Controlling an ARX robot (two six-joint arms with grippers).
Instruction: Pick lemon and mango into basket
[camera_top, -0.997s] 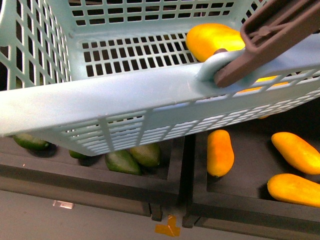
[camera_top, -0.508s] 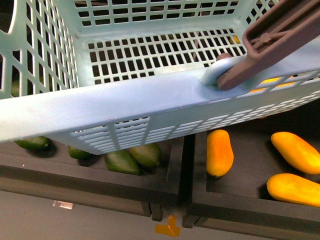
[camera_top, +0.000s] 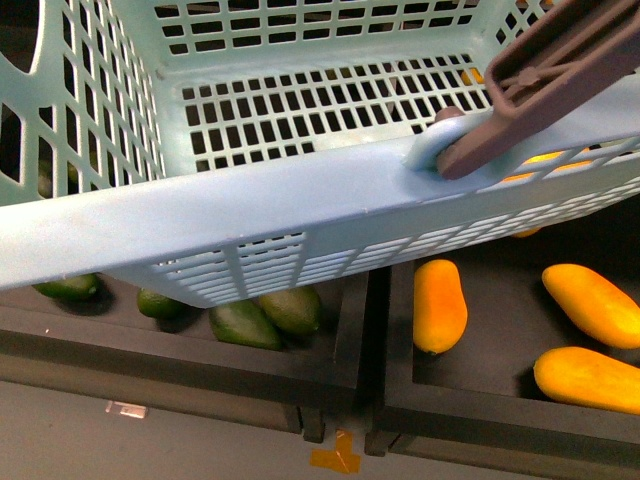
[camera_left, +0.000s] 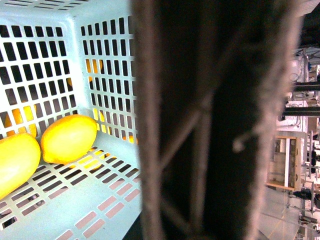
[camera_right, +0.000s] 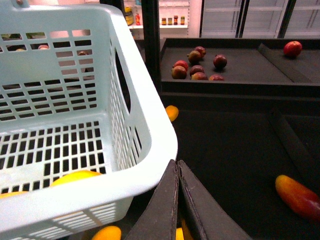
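Close up, the right claw reaches forward with its two dark fingers pressed flat together and nothing between them. Its tips sit right at the corner of the basket rim; whether they touch it I cannot tell. The left claw does not show: a blurred dark shape fills much of its wrist view, so its state cannot be told. Past that blur, the lemon and mango lie side by side on the basket's slotted floor, against a wall. From the front, the basket hangs tilted over the trays, with green fruits below on the left and orange fruits on the right. Against a second ago, more of the basket's left wall shows, and the yellow fruit then plain in its far right corner is now nearly hidden behind the handle
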